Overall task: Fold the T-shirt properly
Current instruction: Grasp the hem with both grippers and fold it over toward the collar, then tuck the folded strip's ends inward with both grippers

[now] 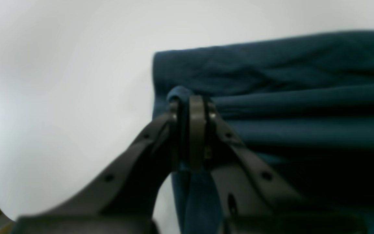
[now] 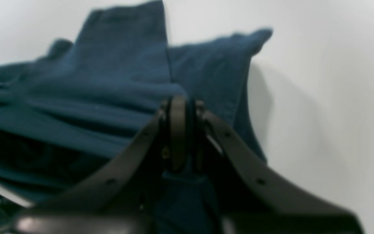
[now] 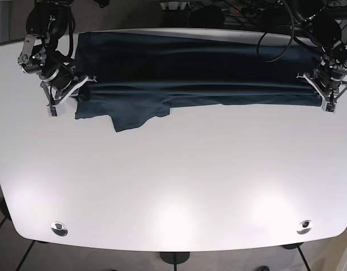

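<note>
We see the T-shirt (image 3: 196,70) stretched long from 9 to 3 o'clock across the surface (image 3: 173,180), left gripper (image 3: 322,84) and right gripper (image 3: 77,84) each clamped on an end.

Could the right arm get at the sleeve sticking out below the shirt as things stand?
Probably not right away: the right end effector is shut on the shirt edge. The sleeve lies close by on the bare table, nothing covering it, so it would need to let go first.

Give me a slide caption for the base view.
Both grippers, left and right, pinch opposite ends of a dark blue T-shirt stretched across the white table.
</note>
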`<state>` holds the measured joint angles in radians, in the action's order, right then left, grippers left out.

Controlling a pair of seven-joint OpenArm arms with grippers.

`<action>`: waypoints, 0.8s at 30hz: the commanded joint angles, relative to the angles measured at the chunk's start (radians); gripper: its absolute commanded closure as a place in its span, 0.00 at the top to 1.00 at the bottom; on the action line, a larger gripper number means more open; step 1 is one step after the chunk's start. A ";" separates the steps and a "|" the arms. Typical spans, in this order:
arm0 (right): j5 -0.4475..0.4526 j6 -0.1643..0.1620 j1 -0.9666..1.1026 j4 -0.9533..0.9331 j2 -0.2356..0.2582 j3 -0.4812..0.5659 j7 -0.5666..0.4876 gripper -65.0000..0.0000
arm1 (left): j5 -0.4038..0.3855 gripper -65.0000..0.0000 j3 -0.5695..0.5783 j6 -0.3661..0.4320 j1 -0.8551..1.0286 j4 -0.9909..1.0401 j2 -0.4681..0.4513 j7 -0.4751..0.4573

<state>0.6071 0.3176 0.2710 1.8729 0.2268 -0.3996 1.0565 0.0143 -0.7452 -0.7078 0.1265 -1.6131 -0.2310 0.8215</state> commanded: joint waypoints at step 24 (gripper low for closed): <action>-0.002 -0.004 -0.350 -0.344 0.003 0.213 -0.034 0.73 | 0.005 0.63 0.097 0.010 0.083 -0.051 0.058 -0.018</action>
<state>0.5865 0.3130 -0.0620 1.5105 0.2207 -0.1783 1.0405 0.0071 -0.6460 -0.6975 0.2153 -1.6554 -0.1577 0.7921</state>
